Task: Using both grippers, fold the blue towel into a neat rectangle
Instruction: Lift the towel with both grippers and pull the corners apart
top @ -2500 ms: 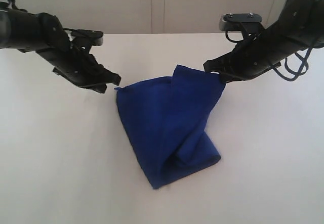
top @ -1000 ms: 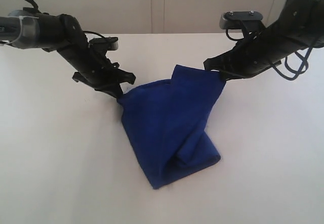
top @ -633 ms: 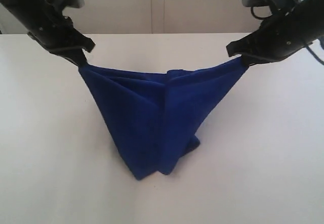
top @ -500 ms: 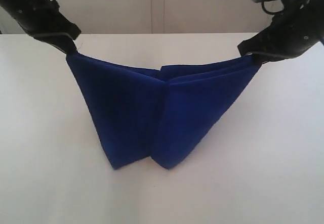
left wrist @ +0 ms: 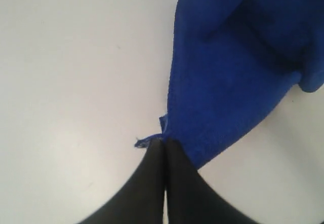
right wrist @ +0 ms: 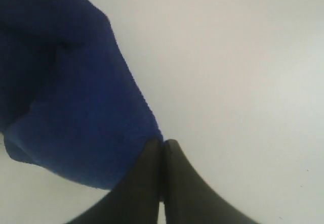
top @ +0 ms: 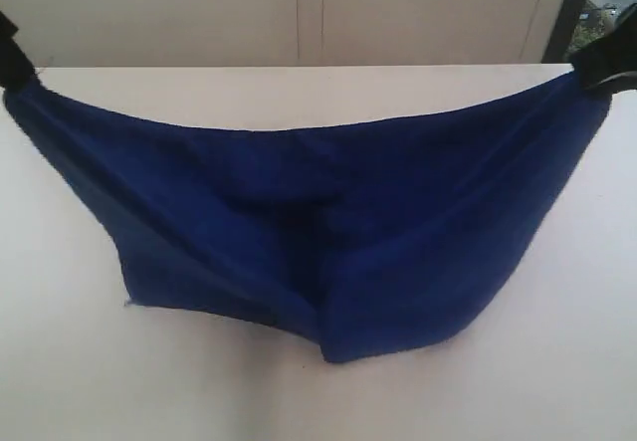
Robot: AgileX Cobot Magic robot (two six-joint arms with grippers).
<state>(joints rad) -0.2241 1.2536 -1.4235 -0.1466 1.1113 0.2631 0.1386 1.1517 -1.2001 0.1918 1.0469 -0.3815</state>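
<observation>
Clamped shut, the left gripper [left wrist: 163, 142] had 1 corner of the blue towel [top: 328, 222] nipped between jaws pressed flat together, with a frayed scrap of hem [left wrist: 144, 142] poking out beside the tips. Across from it, the right gripper [right wrist: 162, 143] was closed just as hard on the opposite corner, with no gap between its jaws.

Between the 2, the towel hung above the table [top: 299, 93]. Its upper edge ran from near the table's left edge to near its right edge and dipped in the middle. The rest drooped in loose, doubled folds toward the table's centre, with 1 rounded lobe hanging lowest. Whether that lobe touched the table could not be told.

What mattered most was the towel's long axis — it ran left to right, straight from one claw to the other, so the cloth lay inward of and below each gripper. Neither arm was nearer, since each held its own end. Lifting the towel and spreading it wide looked like the step in hand. That would probably depend on keeping both corners level and the upper edge parallel to the table's far edge, because the bunched middle could stay creased.
</observation>
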